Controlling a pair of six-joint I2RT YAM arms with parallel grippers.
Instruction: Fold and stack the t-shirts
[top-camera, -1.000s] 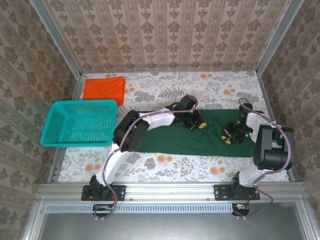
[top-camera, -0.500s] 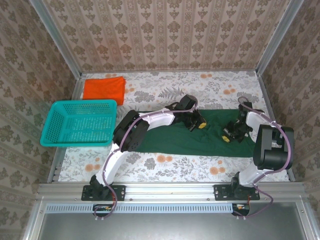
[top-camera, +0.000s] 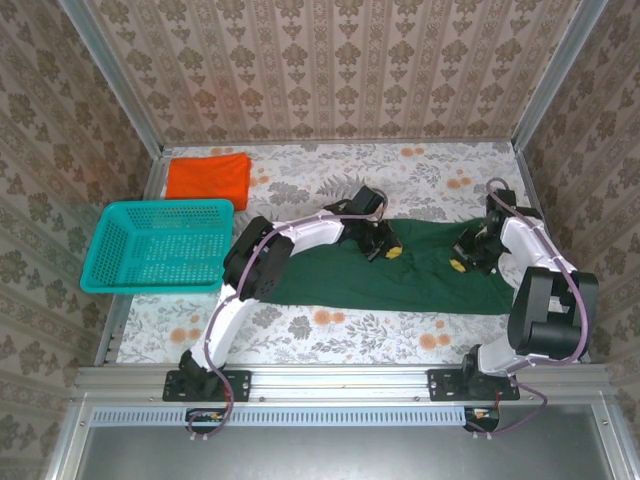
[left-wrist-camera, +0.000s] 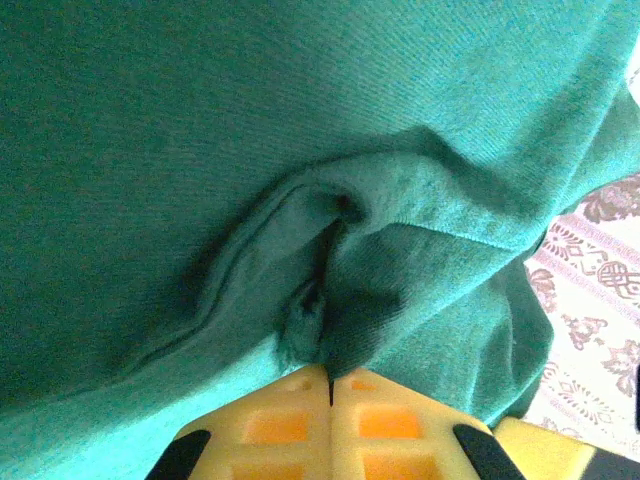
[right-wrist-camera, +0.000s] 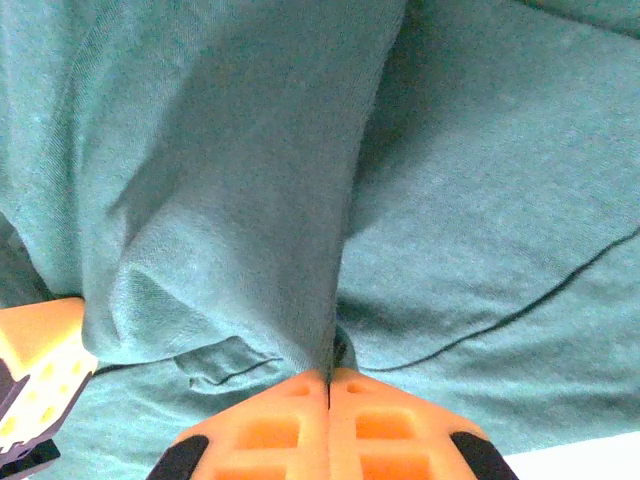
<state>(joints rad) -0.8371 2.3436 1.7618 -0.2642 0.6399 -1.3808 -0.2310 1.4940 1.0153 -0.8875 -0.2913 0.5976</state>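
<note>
The left claw (top-camera: 386, 250) and right claw (top-camera: 460, 263) are each pressed together, pinching a fold of the green shirt (top-camera: 400, 285) spread beneath them; the orange shirt (top-camera: 207, 178) lies well left of the left claw.

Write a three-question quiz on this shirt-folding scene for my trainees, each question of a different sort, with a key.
1. True or false: the left tool and the right tool are each shut on a pinch of the dark green t-shirt.
2. Pick one. Relative to the teal mesh basket, the orange t-shirt lies: A) inside it; B) beyond it, on the table; C) beneath it.
3. Short answer: is the dark green t-shirt stacked with the orange t-shirt yet?

Key: 1 true. 2 B. 3 no, the two lie well apart.
</note>
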